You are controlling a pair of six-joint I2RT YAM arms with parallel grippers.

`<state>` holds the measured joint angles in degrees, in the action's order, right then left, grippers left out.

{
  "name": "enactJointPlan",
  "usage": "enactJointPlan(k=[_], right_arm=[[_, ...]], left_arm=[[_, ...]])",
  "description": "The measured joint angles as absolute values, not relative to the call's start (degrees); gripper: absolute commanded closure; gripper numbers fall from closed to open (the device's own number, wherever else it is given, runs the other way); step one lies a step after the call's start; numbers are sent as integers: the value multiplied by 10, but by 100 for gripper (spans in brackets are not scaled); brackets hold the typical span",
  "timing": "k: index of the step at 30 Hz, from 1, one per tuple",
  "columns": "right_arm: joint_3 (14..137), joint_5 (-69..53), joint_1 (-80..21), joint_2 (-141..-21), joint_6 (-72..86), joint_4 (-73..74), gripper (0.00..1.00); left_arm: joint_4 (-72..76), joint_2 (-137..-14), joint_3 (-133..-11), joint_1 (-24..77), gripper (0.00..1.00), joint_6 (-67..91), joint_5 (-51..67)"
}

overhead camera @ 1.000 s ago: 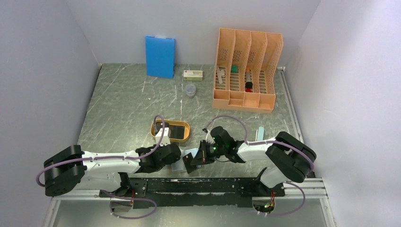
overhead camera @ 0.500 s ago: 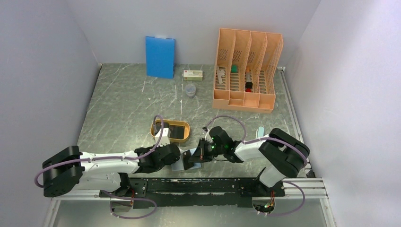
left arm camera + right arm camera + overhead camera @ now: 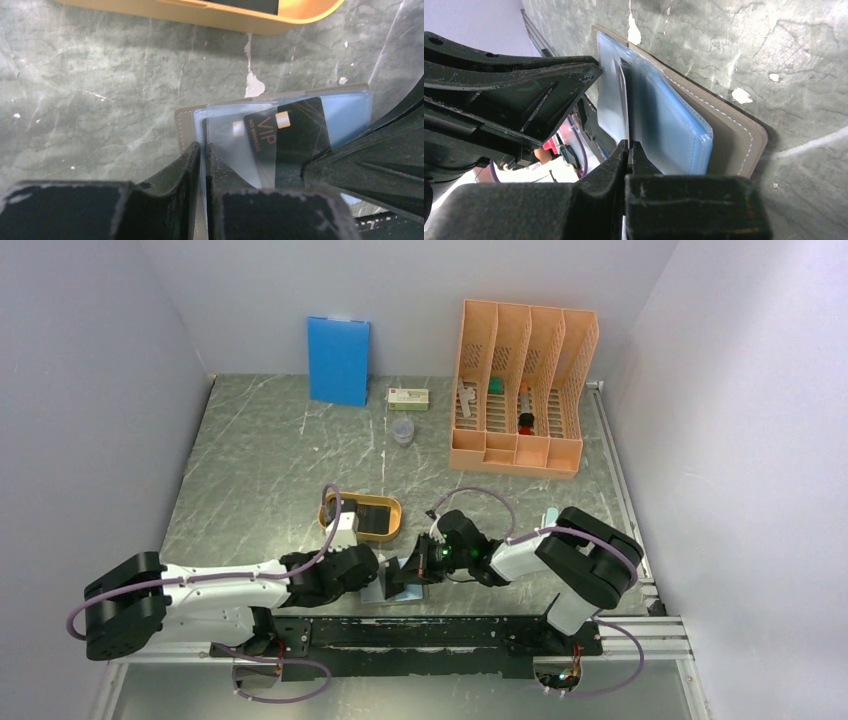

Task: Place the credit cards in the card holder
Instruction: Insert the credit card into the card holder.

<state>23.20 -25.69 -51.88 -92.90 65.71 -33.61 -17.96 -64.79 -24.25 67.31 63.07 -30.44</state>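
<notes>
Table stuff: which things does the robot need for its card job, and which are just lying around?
For the job:
card holder
black card, partly inside it
dark card, lying in the orange tray
left gripper, pinching the holder
right gripper, pinching the black card

Just lying about:
blue board
orange file rack
small box
clear cup

credit card [image 3: 295, 130]: partly in card holder [image 3: 350, 111] | card holder: near edge | tray [image 3: 397, 512]: just behind | rack [image 3: 520, 390]: back right

Upright blue board [image 3: 338, 360], orange file rack [image 3: 515, 457], orange oval tray [image 3: 398, 518], small clear cup [image 3: 402, 430]
</notes>
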Motion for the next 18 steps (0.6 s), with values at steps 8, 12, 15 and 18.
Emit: enactJointPlan(k=[8,12,15,18], right_arm=[[238,-244,-525,-940,658,-341,100],[239,-242,-528,-951,660,-352,100],[242,-239,-533,-956,663,-359,100],[243,-232,-538,-957,668,-362,100]], left_arm=[[-269,-568,-242,673,88,642,-298],[-305,-543,-241,673,92,658,-300],[-309,-550,-230,673,93,672,-299],[-306,-576,-221,673,94,683,-300]])
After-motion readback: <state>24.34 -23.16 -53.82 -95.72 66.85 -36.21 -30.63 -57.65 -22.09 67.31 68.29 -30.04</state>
